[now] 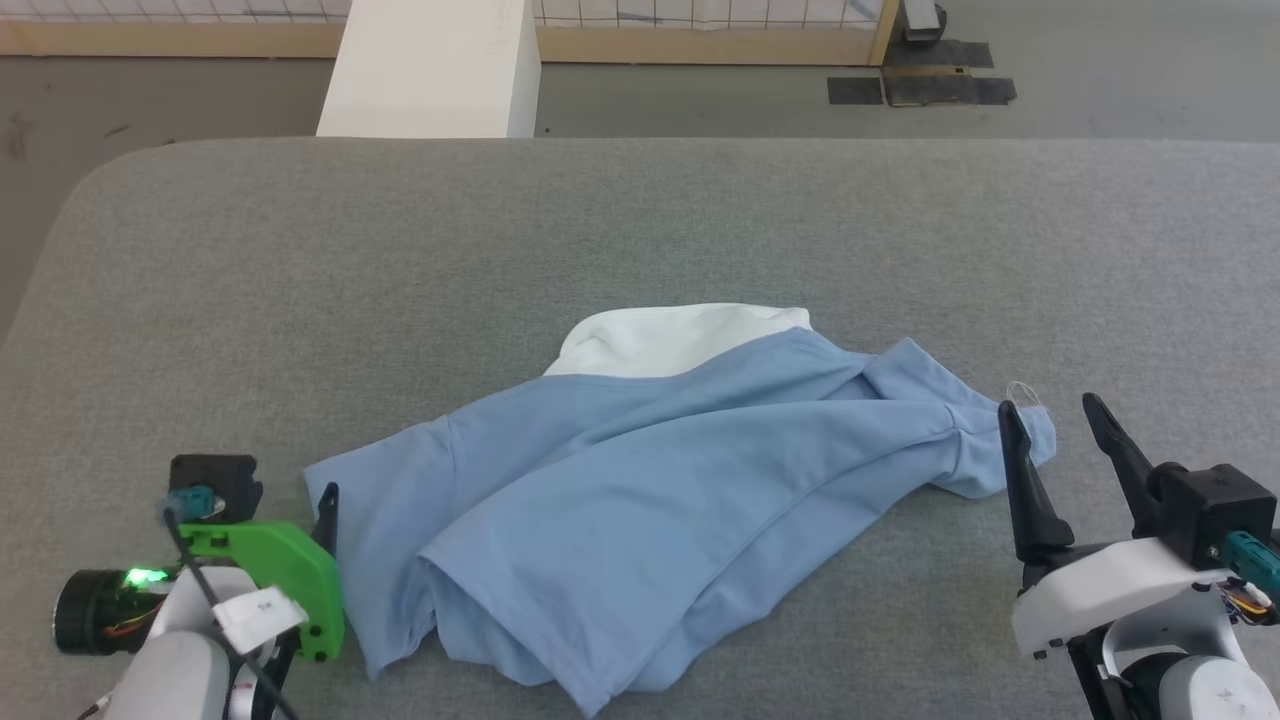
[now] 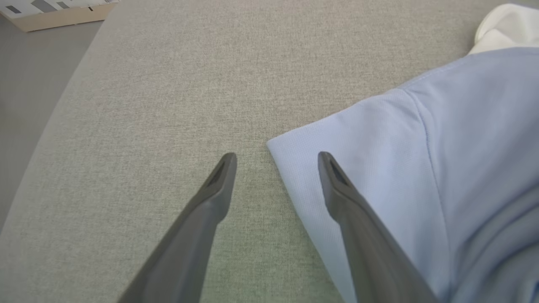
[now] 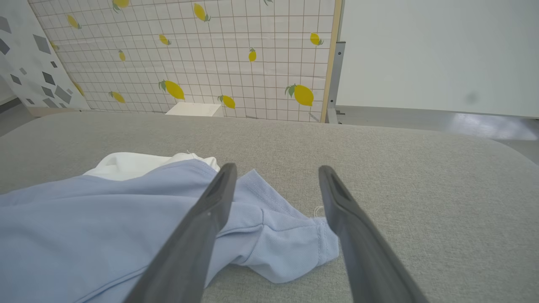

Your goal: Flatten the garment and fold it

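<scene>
Blue garment (image 1: 640, 470) lies crumpled between the wide-open, empty left gripper (image 2: 276, 155) and right gripper (image 1: 1048, 402).

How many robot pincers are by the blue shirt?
2. The left pincer hangs open at the shirt's left corner; the right pincer hangs open at its right end.
</scene>
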